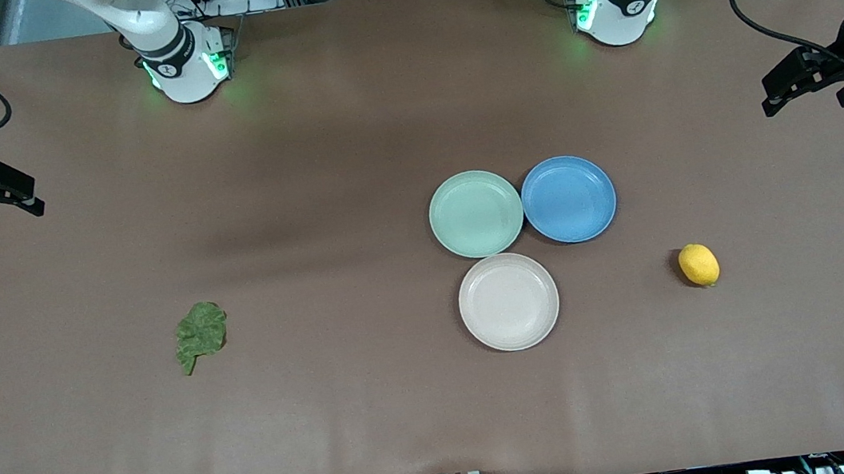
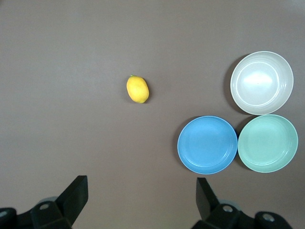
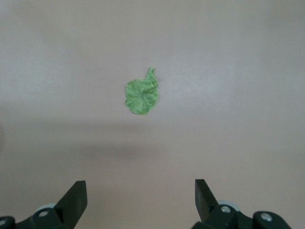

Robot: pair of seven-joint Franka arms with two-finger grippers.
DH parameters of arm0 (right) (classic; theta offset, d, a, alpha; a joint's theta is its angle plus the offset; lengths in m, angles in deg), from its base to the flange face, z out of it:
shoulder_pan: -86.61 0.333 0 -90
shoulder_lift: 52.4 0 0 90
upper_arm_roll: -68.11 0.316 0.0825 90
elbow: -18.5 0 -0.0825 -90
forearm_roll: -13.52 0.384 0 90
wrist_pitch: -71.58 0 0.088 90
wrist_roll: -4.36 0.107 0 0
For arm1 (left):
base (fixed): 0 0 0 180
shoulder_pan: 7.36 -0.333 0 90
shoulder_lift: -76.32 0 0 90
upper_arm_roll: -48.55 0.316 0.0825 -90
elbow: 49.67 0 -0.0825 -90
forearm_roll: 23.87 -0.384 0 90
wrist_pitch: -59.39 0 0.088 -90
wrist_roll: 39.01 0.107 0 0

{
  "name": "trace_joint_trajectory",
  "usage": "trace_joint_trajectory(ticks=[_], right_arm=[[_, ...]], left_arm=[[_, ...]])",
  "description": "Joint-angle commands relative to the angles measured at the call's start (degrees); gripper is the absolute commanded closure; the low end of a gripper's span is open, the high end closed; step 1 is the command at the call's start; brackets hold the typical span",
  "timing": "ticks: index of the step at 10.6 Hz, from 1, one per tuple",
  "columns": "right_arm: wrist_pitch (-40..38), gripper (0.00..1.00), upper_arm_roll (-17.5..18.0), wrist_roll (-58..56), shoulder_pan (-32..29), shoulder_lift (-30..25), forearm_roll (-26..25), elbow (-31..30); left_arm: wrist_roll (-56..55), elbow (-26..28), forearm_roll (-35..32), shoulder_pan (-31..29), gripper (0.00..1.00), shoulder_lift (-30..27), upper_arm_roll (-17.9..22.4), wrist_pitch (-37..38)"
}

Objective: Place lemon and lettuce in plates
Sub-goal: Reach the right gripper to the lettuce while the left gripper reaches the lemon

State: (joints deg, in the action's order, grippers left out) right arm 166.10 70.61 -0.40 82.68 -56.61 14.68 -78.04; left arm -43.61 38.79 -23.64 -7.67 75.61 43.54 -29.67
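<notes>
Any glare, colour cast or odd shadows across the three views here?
Front view: even light, green base-LED glow on the table, soft dark band mid-table. Left wrist view: bright glare on the beige plate; lemon crisp. Right wrist view: washed out, pinkish; lettuce looks paler, with a faint shadow band below it.

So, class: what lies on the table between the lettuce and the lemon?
The beige plate, shown in the front view, lies between the lettuce and lemon.
</notes>
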Motion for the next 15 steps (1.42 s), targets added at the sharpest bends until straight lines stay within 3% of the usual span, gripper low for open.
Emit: trace_joint_trajectory(ticks=[1,7,10,15], right_arm=[[-1.09,0.00,0.84,-0.77,-0.81,-1.24,-3.25,-0.49],[-1.53,0.00,0.49,-0.60,-1.25,-0.89,-3.27,-0.32],[-1.88,0.00,-0.22,-0.60,-1.51,-0.10,-2.57,-0.23],[1.34,0.00,0.22,-0.87,-0.63,10.78,-2.57,-3.46]], left_arm=[[0.55,-1.36,0.74,-0.39,0.00,0.44,-0.18,1.26],[-0.49,-2.41,0.74,-0.48,0.00,6.67,0.44,0.38],[-0.67,-2.94,0.74,-0.66,0.00,12.73,1.05,-5.58],[-0.75,-2.85,-6.27,0.48,0.00,19.51,1.49,-8.85]])
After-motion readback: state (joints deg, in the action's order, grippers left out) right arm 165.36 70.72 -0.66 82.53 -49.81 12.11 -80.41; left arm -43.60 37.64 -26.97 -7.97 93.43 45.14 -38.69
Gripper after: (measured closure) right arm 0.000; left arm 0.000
